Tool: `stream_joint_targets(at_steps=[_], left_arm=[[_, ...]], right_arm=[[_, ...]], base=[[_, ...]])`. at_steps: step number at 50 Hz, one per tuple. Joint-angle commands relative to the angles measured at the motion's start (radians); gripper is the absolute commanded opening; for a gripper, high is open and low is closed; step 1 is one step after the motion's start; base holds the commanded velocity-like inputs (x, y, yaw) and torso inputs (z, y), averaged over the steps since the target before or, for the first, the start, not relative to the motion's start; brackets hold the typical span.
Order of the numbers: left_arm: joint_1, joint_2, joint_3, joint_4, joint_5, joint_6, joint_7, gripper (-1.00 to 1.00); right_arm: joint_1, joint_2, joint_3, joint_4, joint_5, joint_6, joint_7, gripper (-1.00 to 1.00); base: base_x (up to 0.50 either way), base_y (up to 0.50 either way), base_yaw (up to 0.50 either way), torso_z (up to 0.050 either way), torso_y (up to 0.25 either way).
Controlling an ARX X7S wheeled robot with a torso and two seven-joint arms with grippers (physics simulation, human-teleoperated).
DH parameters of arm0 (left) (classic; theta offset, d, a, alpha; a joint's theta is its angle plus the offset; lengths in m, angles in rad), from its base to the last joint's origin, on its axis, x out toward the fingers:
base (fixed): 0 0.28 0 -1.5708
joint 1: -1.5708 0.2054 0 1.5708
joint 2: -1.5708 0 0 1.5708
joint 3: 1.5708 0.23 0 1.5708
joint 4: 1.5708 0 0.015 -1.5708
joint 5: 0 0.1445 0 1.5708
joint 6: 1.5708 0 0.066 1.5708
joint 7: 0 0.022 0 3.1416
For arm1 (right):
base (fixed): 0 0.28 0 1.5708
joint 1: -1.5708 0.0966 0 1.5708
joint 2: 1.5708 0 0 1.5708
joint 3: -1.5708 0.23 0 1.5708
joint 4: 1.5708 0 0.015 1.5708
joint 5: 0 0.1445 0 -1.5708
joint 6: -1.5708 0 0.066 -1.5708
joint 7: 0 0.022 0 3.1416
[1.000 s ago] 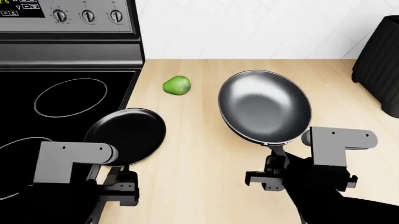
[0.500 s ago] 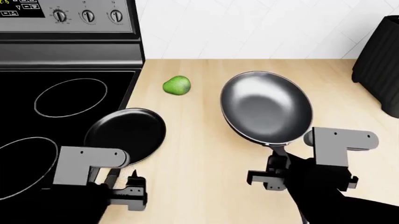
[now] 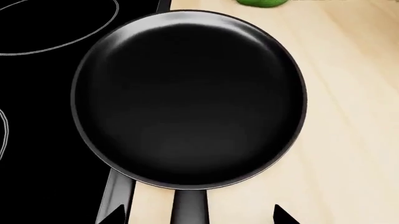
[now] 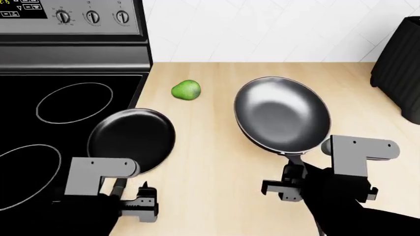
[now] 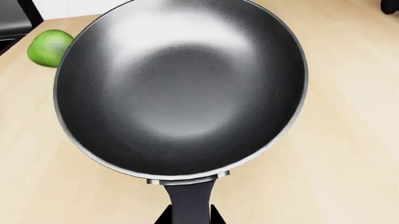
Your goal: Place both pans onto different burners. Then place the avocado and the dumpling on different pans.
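Since a second ago the small black pan (image 4: 131,139) has slid a little toward the back of the worktop (image 4: 210,187), and the left gripper (image 4: 125,199) has drawn back toward the front edge and sits further to the right than it did. The large grey pan (image 4: 283,115) has crept slightly to the right with the right gripper (image 4: 293,187); the avocado (image 4: 186,90) has not moved.

Two pans are in view. The small black one straddles the seam between the cooktop (image 4: 39,132) and the wooden worktop, off any burner ring. In the left wrist view its handle (image 3: 189,210) runs between the left gripper's finger tips, which stand apart on either side of it with worktop visible between each tip and the handle, so the fingers are spread and not pinching. The large grey pan is held tilted above the worktop, and in the right wrist view its handle (image 5: 187,205) passes between the right gripper's fingers (image 5: 214,215), which sit tight against it (a firm pinch on the handle).

One avocado rests on the worktop near the cooktop's edge, behind the black pan and apart from both pans. Two burner rings show: a back ring (image 4: 74,102) and a front ring (image 4: 26,172).

The worktop is pale wood, the wall (image 4: 262,29) behind it white tile. A dark appliance (image 4: 400,69) stands at the worktop's right edge, and three knobs (image 4: 92,17) line the stove's back panel.
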Motion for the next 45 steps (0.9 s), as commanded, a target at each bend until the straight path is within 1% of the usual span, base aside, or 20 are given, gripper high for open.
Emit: stream_joint_targets(at_steps=[1,7,8,33,38,45], left_arm=[[0.013,0.001,0.009,-0.049,0.032,0.002,0.015,1.00],[0.013,-0.003,0.008,-0.061,0.048,0.007,0.026,1.00],[0.013,-0.005,0.009,-0.058,0.051,0.007,0.025,-1.00],[0.007,-0.018,0.002,-0.014,0.071,0.030,0.042,-1.00],[-0.026,-0.029,-0.010,0.009,0.031,0.029,0.013,-1.00],[-0.128,-0.070,-0.019,0.074,-0.087,0.017,-0.085,-1.00]], right_arm=[[0.029,-0.001,0.043,0.002,-0.023,0.001,-0.008,-1.00],[0.027,-0.001,0.043,0.003,-0.023,0.000,-0.009,-1.00],[0.027,-0.002,0.043,0.003,-0.023,0.000,-0.009,-1.00],[0.015,-0.004,0.045,0.006,-0.026,-0.006,-0.015,-1.00],[0.014,-0.004,0.047,0.006,-0.026,-0.007,-0.014,-1.00],[0.015,0.001,0.049,0.001,-0.027,-0.005,-0.021,-1.00]], base=[[0.00,0.00,0.00,0.000,0.000],[0.00,0.00,0.00,0.000,0.000],[0.00,0.00,0.00,0.000,0.000],[0.00,0.00,0.00,0.000,0.000],[0.00,0.00,0.00,0.000,0.000],[0.00,0.00,0.00,0.000,0.001]])
